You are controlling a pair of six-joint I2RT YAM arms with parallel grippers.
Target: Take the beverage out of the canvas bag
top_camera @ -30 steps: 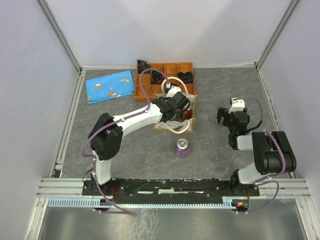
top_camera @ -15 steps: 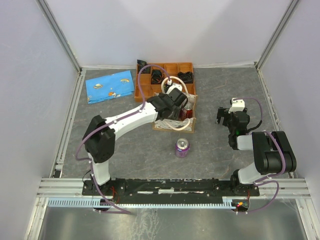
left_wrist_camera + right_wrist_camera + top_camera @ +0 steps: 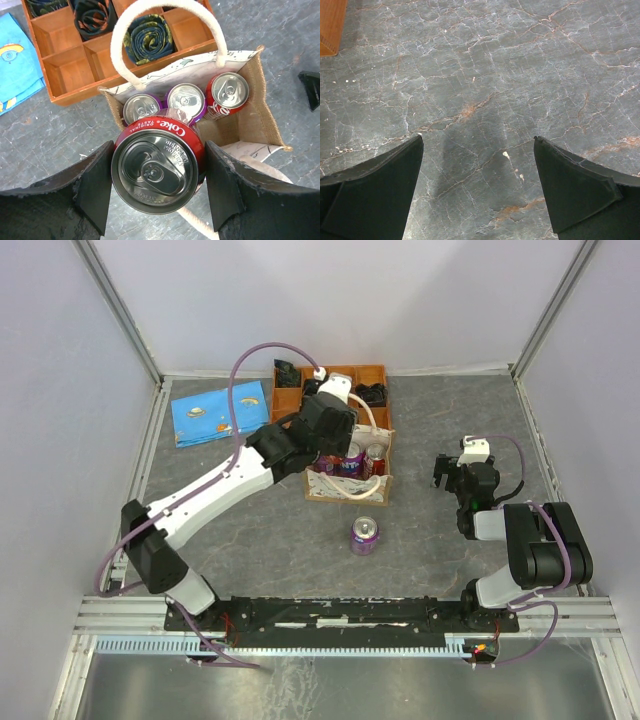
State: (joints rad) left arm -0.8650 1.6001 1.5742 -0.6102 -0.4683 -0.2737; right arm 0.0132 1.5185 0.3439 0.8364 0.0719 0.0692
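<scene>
Since a second ago my left arm has stretched, lifting my left gripper (image 3: 338,438) above the bag (image 3: 345,490), upper centre of the top view. Left wrist view: it clamps a cola can (image 3: 158,170) at lower centre, upright, long axis vertical, lid toward the lens, clear above the bag, so I judge it nearly out. Right wrist view: my right gripper (image 3: 479,150) gapes wide.
</scene>
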